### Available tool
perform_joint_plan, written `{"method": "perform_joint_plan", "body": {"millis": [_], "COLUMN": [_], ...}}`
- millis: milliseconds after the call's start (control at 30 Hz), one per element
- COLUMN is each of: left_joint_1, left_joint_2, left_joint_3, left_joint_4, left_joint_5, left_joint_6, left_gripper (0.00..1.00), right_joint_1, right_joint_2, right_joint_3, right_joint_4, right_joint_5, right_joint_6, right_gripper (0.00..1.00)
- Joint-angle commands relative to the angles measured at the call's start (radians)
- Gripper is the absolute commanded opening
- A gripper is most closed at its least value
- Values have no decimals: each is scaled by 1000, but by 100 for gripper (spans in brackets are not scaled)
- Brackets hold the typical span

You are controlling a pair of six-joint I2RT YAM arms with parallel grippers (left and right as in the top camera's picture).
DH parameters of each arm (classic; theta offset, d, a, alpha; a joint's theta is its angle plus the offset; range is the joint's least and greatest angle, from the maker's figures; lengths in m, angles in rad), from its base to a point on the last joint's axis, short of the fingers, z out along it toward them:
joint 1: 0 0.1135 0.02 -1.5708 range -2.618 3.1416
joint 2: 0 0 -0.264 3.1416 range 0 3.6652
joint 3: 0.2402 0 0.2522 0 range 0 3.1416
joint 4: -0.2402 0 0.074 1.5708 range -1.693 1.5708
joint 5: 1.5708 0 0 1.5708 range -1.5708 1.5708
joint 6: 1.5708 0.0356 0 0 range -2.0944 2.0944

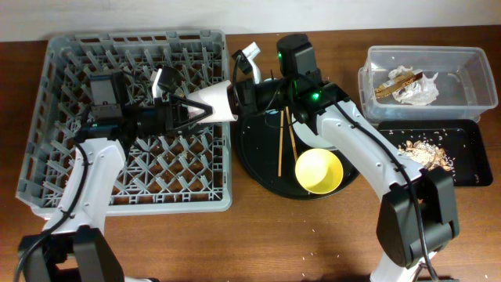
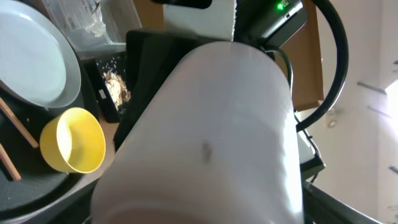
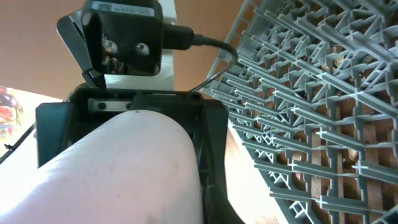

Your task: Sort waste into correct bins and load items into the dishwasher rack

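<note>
The pink-white cup (image 1: 215, 102) hangs on its side in the air over the right edge of the grey dishwasher rack (image 1: 78, 55). My left gripper (image 1: 202, 114) opens around its left end and my right gripper (image 1: 237, 95) grips its right end. The cup fills the left wrist view (image 2: 211, 137) and the right wrist view (image 3: 118, 174). The yellow bowl (image 1: 318, 171) and wooden chopsticks (image 1: 280, 145) lie on the round black tray (image 1: 254, 160). The white plate (image 2: 31, 59) shows in the left wrist view and partly in the overhead view. The light blue cup is partly seen beneath my right gripper.
The clear tub (image 1: 462, 63) at the back right holds a crumpled napkin (image 1: 416, 92) and the gold-brown wrapper (image 1: 395, 81). The shallow black tray (image 1: 466, 168) in front of it holds beige scraps (image 1: 427, 153). Crumbs lie on the table near the front.
</note>
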Motion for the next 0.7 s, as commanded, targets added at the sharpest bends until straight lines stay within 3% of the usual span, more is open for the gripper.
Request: {"method": "perform_joint_plan", "body": {"millis": [0, 133, 233, 333, 667], "left_joint_1": [11, 29, 29, 24, -7], "left_joint_2": [-4, -4, -4, -4, -4], "left_joint_3": [-1, -1, -1, -1, -1], "left_joint_4": [63, 174, 177, 176, 168], "left_joint_5": [-10, -11, -10, -9, -6], "left_joint_6": [-40, -125, -129, -163, -319], "left_gripper": [93, 93, 89, 77, 67], "right_joint_1": [6, 6, 6, 6, 6], "right_joint_2": [-10, -10, -10, -10, -10], "right_joint_3": [14, 14, 14, 14, 14], "right_joint_4": [-8, -7, -7, -7, -7], "right_joint_5": [-28, -31, -31, -31, -31], "right_joint_6": [-18, -17, -17, -17, -17], "right_gripper": [8, 8, 8, 8, 8]}}
